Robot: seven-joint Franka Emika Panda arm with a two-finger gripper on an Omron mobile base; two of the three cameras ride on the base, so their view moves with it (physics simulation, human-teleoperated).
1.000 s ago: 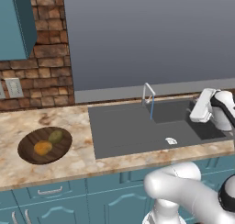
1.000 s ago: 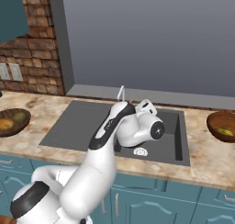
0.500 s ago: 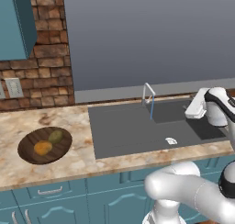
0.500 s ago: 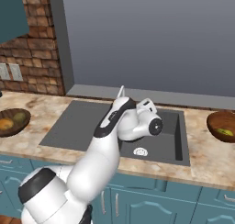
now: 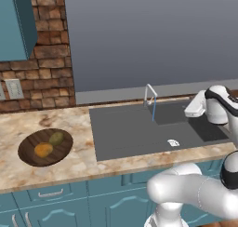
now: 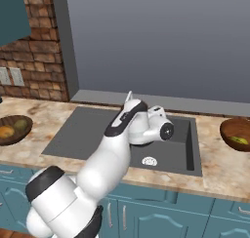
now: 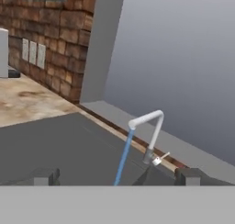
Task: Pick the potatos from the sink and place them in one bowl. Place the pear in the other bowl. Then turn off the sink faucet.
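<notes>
Tool (image 7: 114,176) wide open, holding nothing, over the sink (image 5: 135,133); faucet (image 7: 149,136) just ahead, water (image 7: 123,156) running.

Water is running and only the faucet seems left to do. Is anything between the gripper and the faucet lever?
Nothing visible is. In the hand view the open gripper faces the sink faucet across bare sink, its small lever exposed. Only the blue water stream falls from the spout, left of the lever.
</notes>
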